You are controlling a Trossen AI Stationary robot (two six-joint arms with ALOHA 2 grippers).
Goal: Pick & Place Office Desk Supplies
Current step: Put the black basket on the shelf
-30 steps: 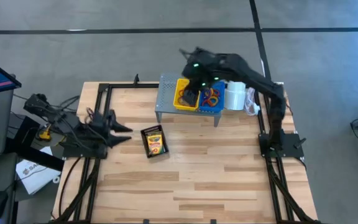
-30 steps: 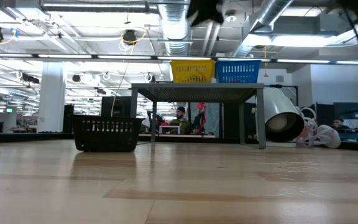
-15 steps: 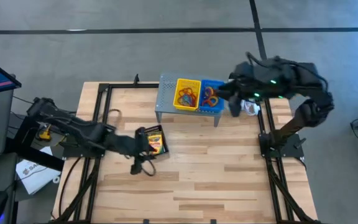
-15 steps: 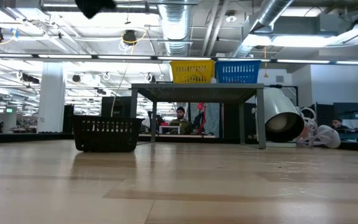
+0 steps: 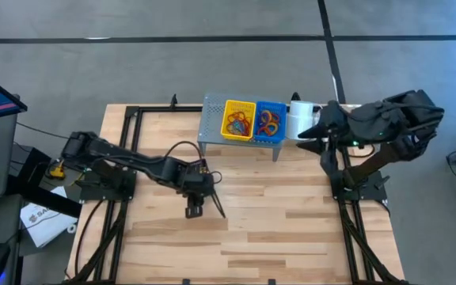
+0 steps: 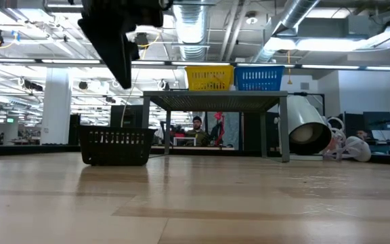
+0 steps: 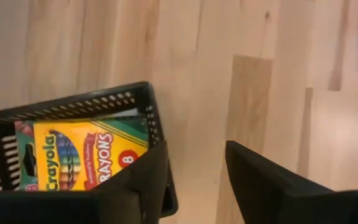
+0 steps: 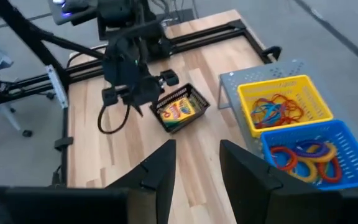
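The left gripper [image 5: 205, 207] hung over the middle of the table [image 5: 291, 229], its two dark fingers [image 7: 263, 186] parted with bare wood showing between them and nothing in them. Just beside it, touching or nearly touching one finger as the wrist camera saw it, sat a black mesh tray [image 7: 73, 109] with a yellow-and-green crayon box [image 7: 86, 158] lying flat inside. From overhead the arm hid most of that tray.

That crayon box looked to me like light cardboard: stiff along its edges, easy to dent on the broad faces, and a little slick from the printed finish. Lying flat against the tray floor, it left little room for a finger to slip under; I judged the best hold would be across the narrow width, fingers coming straight down on the two long edges, clear of the mesh wall.

Well away from that gripper, on the grey perforated riser [image 5: 212, 119], stood a yellow basket [image 5: 239, 119] and a blue basket [image 5: 271, 120], each holding a tangle of rubber bands [image 8: 278, 112]. Those would be soft, floppy and nearly weightless, likely to snag each other when pinched.

The right gripper [image 5: 307, 133] waited off by the white roll [image 5: 298, 119], beyond the riser, fingers apart and empty.
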